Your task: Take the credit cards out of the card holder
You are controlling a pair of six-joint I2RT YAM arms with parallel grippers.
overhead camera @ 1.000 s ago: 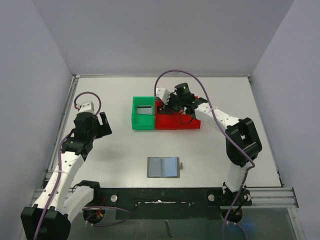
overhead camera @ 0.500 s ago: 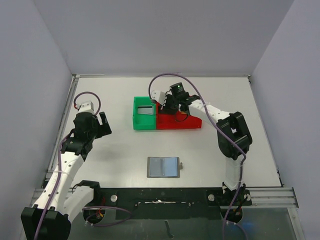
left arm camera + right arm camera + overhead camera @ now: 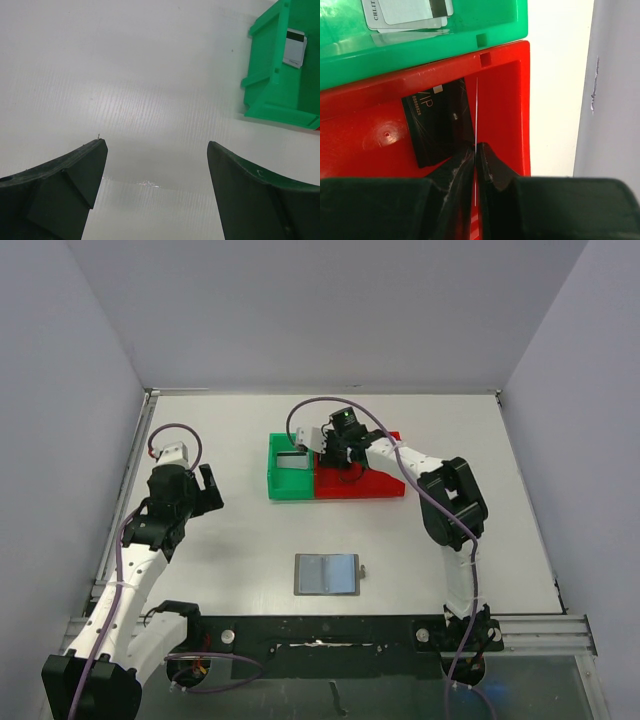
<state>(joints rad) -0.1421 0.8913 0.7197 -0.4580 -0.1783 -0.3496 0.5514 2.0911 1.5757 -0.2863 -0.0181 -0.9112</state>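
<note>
Right claw [image 3: 476, 148], clamped on a thin edge-on card [image 3: 476, 100]: release only squarely over the red plastic bin [image 3: 505, 110], mid-frame.

White-black arms [image 3: 115, 608], seemingly purple cables [image 3: 123, 555]

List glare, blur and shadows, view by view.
Top external: even light, sharp, hardly any shadows. Left wrist: glare patch on the table between the dark left gripper fingers. Right wrist: sheen on green bin and red bin; right gripper, pinching an edge-on card, slightly soft.
</note>
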